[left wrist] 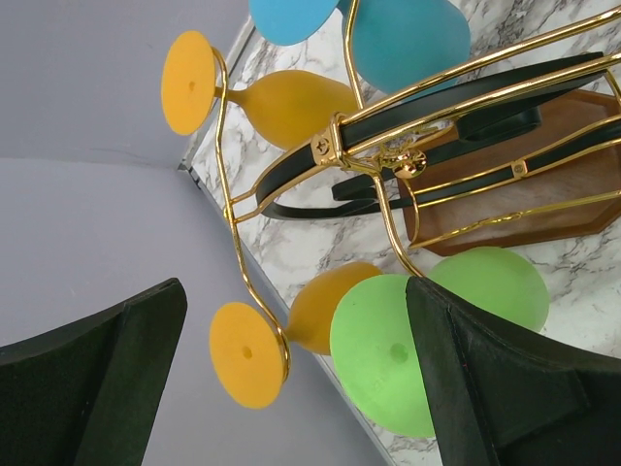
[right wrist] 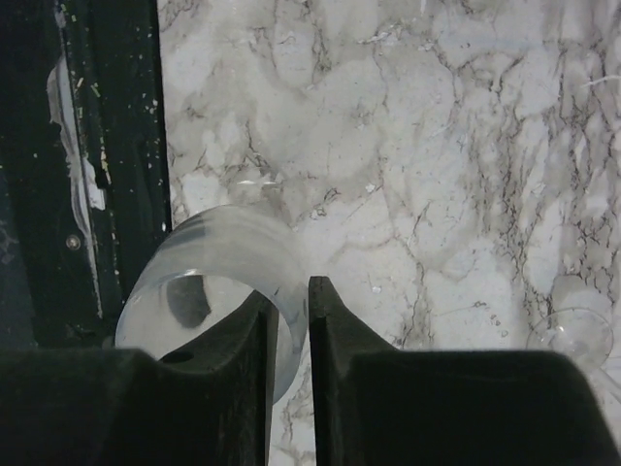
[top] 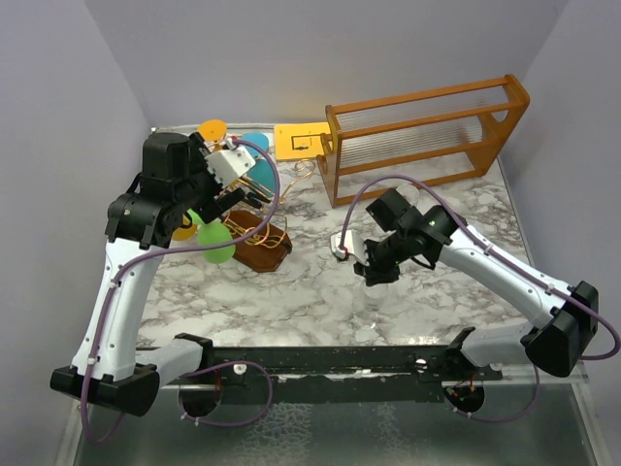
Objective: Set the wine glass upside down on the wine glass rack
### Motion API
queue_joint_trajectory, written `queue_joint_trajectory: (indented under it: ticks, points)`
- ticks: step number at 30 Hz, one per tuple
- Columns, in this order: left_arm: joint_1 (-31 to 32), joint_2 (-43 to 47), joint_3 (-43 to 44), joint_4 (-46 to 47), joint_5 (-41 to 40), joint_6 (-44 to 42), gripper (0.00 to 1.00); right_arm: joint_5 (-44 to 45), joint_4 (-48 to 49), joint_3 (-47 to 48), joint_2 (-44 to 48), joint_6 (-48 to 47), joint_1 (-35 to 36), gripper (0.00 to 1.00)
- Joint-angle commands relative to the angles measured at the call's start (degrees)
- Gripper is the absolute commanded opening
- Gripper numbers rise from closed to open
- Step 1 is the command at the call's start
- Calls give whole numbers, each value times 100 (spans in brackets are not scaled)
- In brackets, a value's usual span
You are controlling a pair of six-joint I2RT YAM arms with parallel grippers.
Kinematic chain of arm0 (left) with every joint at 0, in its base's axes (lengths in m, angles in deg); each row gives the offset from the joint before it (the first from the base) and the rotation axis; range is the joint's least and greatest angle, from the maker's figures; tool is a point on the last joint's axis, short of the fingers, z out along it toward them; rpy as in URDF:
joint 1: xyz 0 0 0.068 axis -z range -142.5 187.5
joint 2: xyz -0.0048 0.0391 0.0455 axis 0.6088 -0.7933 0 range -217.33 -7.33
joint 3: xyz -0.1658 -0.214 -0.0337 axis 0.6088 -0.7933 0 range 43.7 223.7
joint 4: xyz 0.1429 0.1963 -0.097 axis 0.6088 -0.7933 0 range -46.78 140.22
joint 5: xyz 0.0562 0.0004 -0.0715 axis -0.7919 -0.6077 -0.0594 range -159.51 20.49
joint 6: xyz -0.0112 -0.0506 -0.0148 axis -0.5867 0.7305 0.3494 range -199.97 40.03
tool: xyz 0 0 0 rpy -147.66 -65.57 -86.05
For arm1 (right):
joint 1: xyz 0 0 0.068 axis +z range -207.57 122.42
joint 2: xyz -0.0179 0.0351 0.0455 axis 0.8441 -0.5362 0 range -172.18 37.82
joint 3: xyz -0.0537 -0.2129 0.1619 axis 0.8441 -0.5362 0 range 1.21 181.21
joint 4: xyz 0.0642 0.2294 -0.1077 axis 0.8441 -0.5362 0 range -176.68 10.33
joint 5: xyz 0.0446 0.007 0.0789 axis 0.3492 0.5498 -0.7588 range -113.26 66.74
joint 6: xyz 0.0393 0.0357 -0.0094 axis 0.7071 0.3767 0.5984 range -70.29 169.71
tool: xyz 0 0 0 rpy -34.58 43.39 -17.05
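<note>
Rightward of the wine glass rack (top: 260, 245) on the lilac-walled marble table (top: 291, 301), right gripper (right wrist: 289, 289) pinches the wine glass (right wrist: 209, 238); left gripper (left wrist: 296, 301) gapes.

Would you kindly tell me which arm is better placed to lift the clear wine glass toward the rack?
Right. The right claw pinches the rim of the clear wine glass; the left claw hangs open beside the wine glass rack, holding nothing.
</note>
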Motion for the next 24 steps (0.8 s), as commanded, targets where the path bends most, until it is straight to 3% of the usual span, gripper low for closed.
queue_joint_trajectory:
  ticks: [1,3,8,16,19,24]
  points:
    - [0,4,-98,209,-185,-87,99,149,-33,241,-25,-126,39,9]
    - [0,-12,-109,245,-158,-80,99,105,30,288,12,-144,44,1]
    - [-2,-59,24,413,34,241,99,109,481,381,246,-229,37,1]
    - [-1,-133,570,634,993,975,99,151,1024,690,795,-422,37,1]
    - [-5,-182,766,802,1455,1300,99,234,1642,485,1241,-178,25,1]
    - [-113,-403,1225,1070,2393,2046,99,-315,2392,33,2005,452,-994,1]
